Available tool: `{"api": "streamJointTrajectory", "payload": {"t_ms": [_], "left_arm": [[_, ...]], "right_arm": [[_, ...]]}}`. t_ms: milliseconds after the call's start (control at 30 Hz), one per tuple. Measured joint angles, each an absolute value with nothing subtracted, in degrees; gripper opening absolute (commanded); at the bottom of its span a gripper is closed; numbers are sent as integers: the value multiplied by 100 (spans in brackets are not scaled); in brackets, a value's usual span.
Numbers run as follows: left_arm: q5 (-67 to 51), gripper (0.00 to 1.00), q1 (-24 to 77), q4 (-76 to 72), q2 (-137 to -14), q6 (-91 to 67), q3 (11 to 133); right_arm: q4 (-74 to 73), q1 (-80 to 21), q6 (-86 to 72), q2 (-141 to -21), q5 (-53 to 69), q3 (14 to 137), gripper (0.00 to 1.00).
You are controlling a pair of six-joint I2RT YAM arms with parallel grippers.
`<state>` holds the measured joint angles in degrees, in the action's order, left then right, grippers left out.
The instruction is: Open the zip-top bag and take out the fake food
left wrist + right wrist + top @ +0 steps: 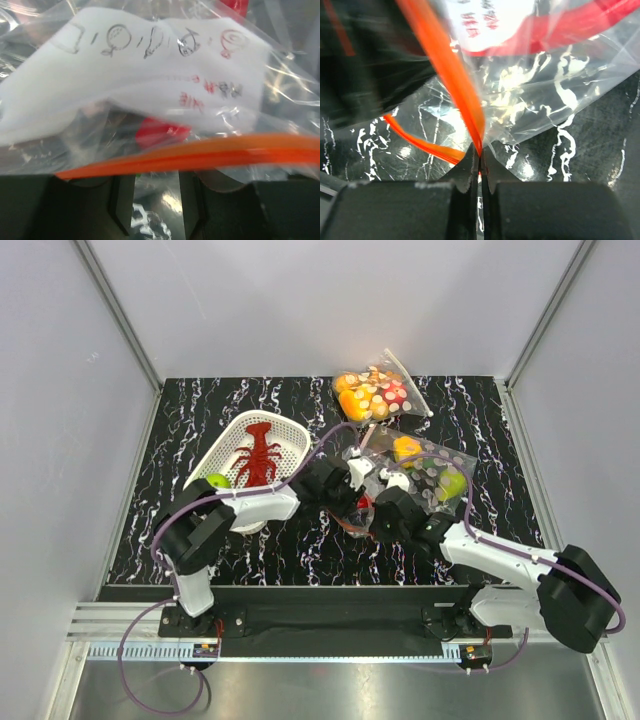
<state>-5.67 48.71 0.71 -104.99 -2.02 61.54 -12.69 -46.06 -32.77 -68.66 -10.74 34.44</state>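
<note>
Right wrist view is showing the right gripper [480, 157] pinching the zip-top bag [535, 95] by its orange zip strip [455, 85], fingers pressed together. The left gripper [156, 185] is holding its fingers apart just below that strip (plastic crossing the gap). The bag is sitting between both arms at the middle of the table [200, 410] with the chili pepper [160, 134] inside, while the lobster [259, 455] and apple [218, 481] are lying in the white basket [297, 445].
</note>
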Motion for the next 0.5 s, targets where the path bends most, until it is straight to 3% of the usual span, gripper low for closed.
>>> {"api": "streamJointTrajectory", "payload": {"t_ms": [500], "left_arm": [[-755,0,4904,947,-9489,-873,6125]], "right_arm": [[-1509,-4604,-3264,-6882,-1284,3448,1]]}}
